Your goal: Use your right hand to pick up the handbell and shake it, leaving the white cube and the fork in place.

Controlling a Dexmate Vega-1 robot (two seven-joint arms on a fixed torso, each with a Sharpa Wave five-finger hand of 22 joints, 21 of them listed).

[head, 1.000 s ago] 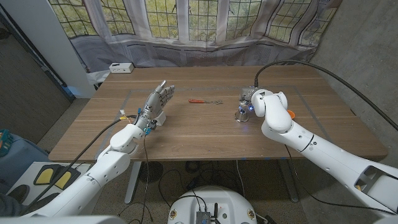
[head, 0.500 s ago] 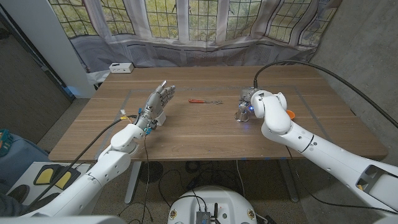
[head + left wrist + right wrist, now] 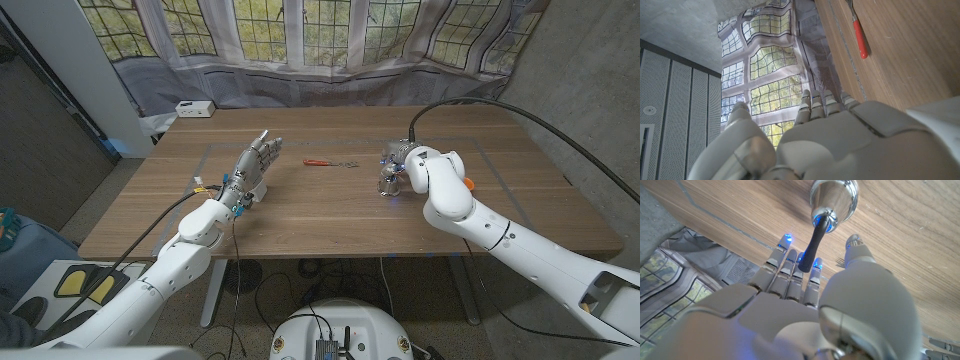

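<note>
The right hand (image 3: pixel 805 295) has shifted slightly leftward around the handbell (image 3: pixel 832 200), fingers beside its black handle, grasp unclear. The bell stands on the table (image 3: pixel 330 215), unlifted. Farther left, the left hand (image 3: pixel 252 165) stays spread, near the red-handled fork (image 3: pixel 328 162).

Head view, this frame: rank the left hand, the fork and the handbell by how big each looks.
1. left hand: clearly largest.
2. handbell: larger visible patch than the fork, though the right hand covers part of it.
3. fork: long but very thin, smallest visible patch.
</note>
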